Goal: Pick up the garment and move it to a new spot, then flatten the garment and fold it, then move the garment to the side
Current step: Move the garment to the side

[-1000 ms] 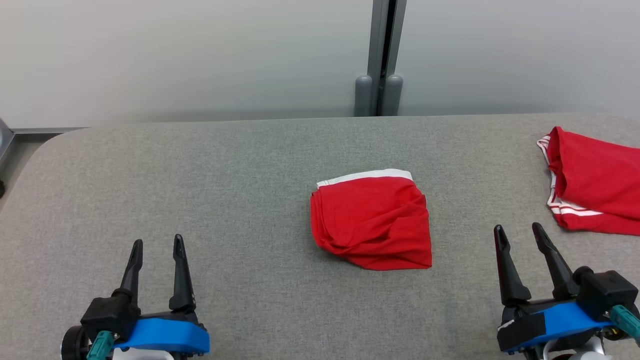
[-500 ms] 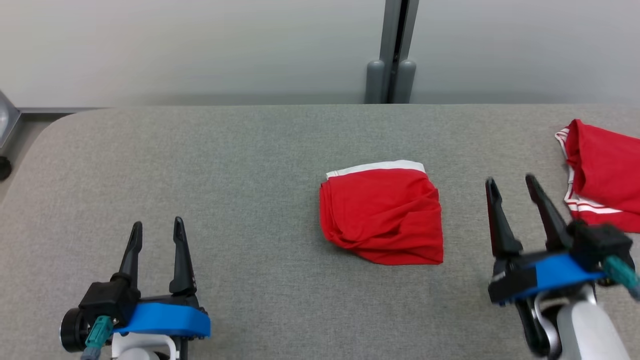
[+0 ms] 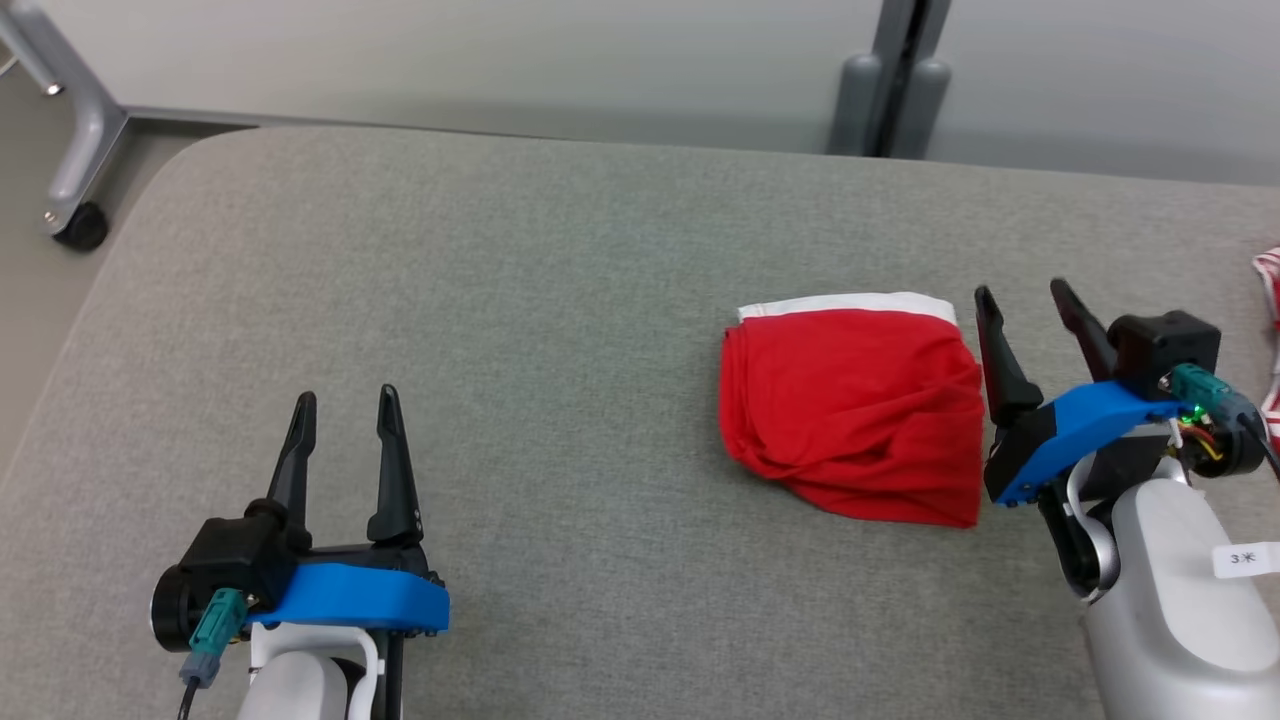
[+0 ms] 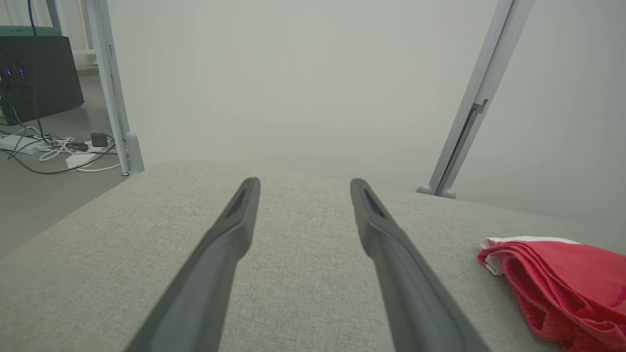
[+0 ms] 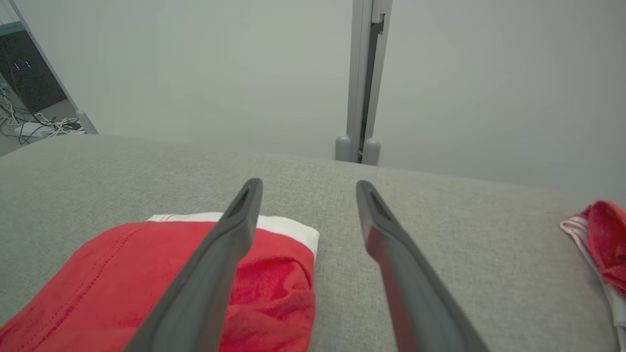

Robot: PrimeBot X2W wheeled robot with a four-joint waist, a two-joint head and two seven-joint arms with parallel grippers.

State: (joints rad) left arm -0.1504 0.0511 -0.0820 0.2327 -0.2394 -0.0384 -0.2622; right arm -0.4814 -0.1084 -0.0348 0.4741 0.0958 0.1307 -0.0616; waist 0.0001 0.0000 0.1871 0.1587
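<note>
Red garment [image 3: 850,410], folded with a white band [image 3: 845,303] at its far edge, lies on the grey tabletop [image 3: 500,300]. My right claw [image 3: 1022,292] hovers spread just beside its right edge; my left claw [image 3: 346,394], also spread, sits well apart. I should pinch all layers together, low.

- I see a grey fabric table [image 3: 480,300], its far left corner rounded.
- A folded red garment [image 3: 850,410], white-banded, lies flat right of its middle.
- A second red cloth [image 5: 604,225], white-striped, lies at the right edge, apart.
</note>
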